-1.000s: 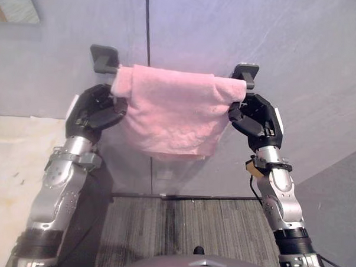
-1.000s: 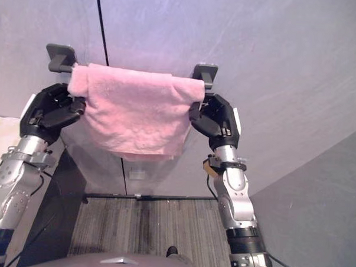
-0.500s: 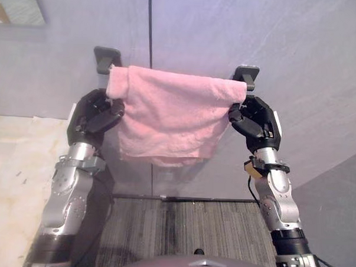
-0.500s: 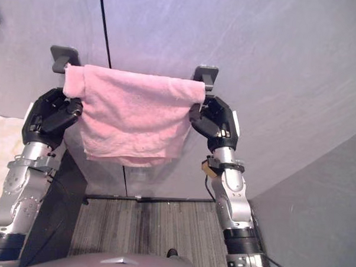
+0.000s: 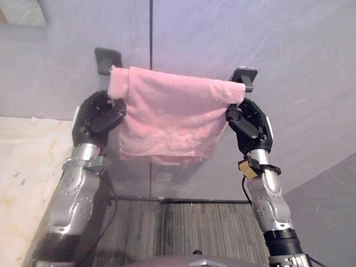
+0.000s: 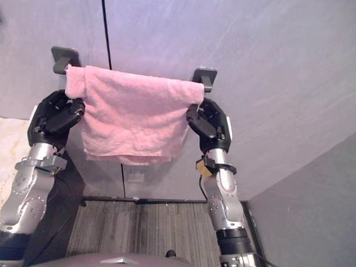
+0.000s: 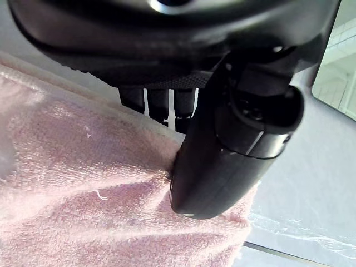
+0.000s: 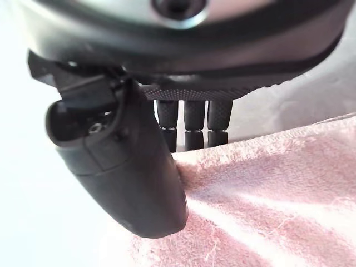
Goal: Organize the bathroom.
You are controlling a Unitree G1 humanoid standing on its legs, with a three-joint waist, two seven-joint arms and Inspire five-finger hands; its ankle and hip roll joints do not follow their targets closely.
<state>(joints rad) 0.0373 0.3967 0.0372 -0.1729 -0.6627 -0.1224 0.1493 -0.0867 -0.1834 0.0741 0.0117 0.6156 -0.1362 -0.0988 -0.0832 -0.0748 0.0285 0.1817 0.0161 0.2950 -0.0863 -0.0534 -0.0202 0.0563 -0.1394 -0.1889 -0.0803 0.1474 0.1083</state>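
Grey-walled bathroom corner before us

We face a smooth grey wall (image 5: 241, 36) split by a dark vertical seam (image 5: 151, 26); below the wall lies a striped grey mat (image 5: 186, 225), left of it a pale marbled countertop (image 5: 11, 162), upper left a mirror corner (image 5: 18, 5).

Towel (image 5: 170, 115) draped over wall rail; left hand (image 5: 99, 113), right hand (image 5: 247, 122) apparently pinching its side edges.

So the towel bar (image 5: 239, 83) is mounted on the grey wall, dark brackets at each end. A pink towel (image 5: 170, 112) hangs folded over it, covering nearly the whole bar, sitting between the left hand's fingers (image 7: 158, 104) and the right hand's fingers (image 8: 194, 125).
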